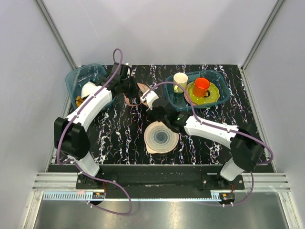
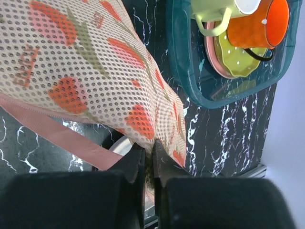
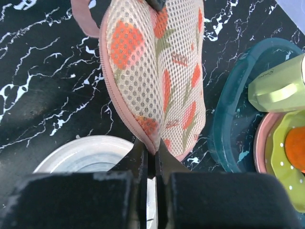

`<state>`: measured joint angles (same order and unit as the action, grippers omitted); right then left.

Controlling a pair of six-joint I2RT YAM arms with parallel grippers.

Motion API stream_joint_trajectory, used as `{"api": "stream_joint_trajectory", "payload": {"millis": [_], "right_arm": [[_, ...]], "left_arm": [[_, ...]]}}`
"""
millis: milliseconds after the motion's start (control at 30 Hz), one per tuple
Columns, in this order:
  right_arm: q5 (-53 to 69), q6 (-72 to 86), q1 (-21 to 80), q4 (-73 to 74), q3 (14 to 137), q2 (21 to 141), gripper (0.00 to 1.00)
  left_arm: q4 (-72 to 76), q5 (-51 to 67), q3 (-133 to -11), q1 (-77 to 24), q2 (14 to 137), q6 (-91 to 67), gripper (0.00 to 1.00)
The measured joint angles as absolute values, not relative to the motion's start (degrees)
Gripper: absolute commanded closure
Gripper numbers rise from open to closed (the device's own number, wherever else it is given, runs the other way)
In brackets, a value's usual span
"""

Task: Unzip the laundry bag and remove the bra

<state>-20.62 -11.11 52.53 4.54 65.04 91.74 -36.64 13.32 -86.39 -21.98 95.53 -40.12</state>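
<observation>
The laundry bag [image 2: 81, 71] is a beige mesh pouch with red and green motifs and pink edge trim, held up off the table between both grippers. My left gripper [image 2: 148, 155] is shut on a fold of its mesh. My right gripper [image 3: 152, 151] is shut on its pink trimmed edge [image 3: 125, 114]. In the top view the bag [image 1: 141, 89] shows partly between the left gripper [image 1: 133, 90] and the right gripper [image 1: 148, 106], near the table's middle back. The bra is not in view.
A round pale ringed disc [image 1: 161, 137] lies on the black marbled table in front of the right gripper. A teal bin [image 1: 220, 98] at back right holds a yellow mug [image 1: 180, 81], an orange cup [image 1: 201, 87] and a yellow plate. Another teal bin [image 1: 76, 78] with white domed pieces stands at back left.
</observation>
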Motion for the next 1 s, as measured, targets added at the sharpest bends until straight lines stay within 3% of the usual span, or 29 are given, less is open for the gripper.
{"api": "stream_joint_trajectory", "payload": {"millis": [133, 167, 533, 700, 1000], "right_arm": [[-18.98, -8.69, 52.73, 5.43, 65.34, 91.11, 1.0], [-17.26, -6.39, 52.21, 6.48, 65.36, 90.45, 1.0], [12.51, 28.4, 32.29, 9.15, 68.88, 86.0, 1.0], [23.31, 43.92, 28.99, 2.9, 68.1, 86.39, 1.0], [34.28, 62.89, 24.49, -7.42, 62.5, 86.72, 1.0]], "left_arm": [[-36.47, 14.46, -86.74, -21.78, 95.53, -36.45, 0.11], [-36.95, 14.37, -87.22, -21.78, 95.5, -35.48, 0.01], [-37.06, 10.48, -88.79, -18.46, 82.76, -26.94, 0.01], [-32.77, 12.08, -79.7, -18.46, 74.43, -25.28, 0.01], [-29.43, 16.19, -62.43, -23.86, 70.65, -20.38, 0.01]]}}
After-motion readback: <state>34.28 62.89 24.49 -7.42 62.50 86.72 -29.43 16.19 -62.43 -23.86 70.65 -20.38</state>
